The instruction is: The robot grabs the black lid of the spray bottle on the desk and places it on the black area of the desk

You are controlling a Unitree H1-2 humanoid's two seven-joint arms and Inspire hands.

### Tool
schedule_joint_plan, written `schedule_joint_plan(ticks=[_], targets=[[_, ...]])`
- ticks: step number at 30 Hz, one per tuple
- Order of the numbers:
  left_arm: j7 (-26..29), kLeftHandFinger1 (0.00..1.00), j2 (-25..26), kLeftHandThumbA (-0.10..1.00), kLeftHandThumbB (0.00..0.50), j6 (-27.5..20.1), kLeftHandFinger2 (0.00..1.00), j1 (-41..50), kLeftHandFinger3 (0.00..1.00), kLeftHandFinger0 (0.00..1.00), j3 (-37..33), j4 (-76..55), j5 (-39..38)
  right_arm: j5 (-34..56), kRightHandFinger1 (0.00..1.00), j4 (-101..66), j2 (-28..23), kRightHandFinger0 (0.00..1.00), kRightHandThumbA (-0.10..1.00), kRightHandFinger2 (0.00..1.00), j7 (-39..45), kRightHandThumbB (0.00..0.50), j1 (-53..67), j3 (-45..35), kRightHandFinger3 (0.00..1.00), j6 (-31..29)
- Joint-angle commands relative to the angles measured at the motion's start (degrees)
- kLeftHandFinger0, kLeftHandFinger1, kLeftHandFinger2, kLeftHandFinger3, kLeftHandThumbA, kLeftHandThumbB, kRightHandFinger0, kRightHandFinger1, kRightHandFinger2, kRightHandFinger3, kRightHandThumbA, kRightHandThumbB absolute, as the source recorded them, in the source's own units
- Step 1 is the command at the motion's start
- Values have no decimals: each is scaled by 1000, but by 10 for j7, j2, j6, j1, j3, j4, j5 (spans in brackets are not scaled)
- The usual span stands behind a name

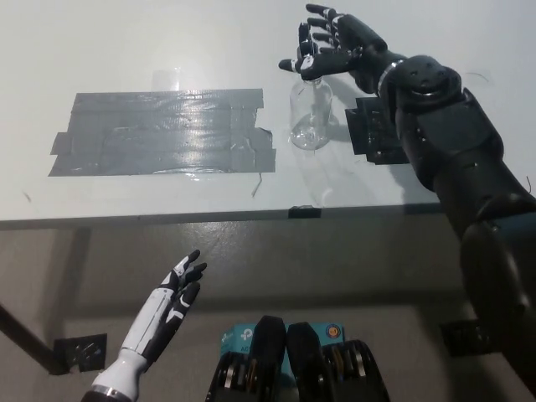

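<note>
Fingers (322, 38) of the right hand (335, 46) are spread above the bottle (310, 117) top; left hand (176, 293) hangs spread below the counter (126, 50).

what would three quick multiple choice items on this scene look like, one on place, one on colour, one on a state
1. Where does the clear spray bottle stand?
A. right of the dark tape patch
B. on the tape patch
C. on the floor

2. What colour is the hand low in the view, below the desk edge?
A. red
B. black
C. white

3. How is the right hand?
A. flat on the tape patch
B. open above the bottle's top
C. under the desk

Answers:
1 A, the bottle stands on bare desk just past the patch's right edge.
2 C, the left hand is white with dark fingertips.
3 B, its fingers are spread over the bottle's neck.
</note>
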Motion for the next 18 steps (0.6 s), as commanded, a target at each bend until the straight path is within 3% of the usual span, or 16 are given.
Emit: schedule_joint_plan(ticks=[1,18], targets=[[-4,915,12,1000,0,-32,909,-11,1000,901,-5,-8,12,64,1000,9,2,1000,868,1000,32,497,-30,-26,1000,4],[-3,910,13,1000,0,-39,907,-16,1000,894,-7,-4,18,46,1000,24,-7,1000,801,1000,4,500,-36,20,1000,2]])
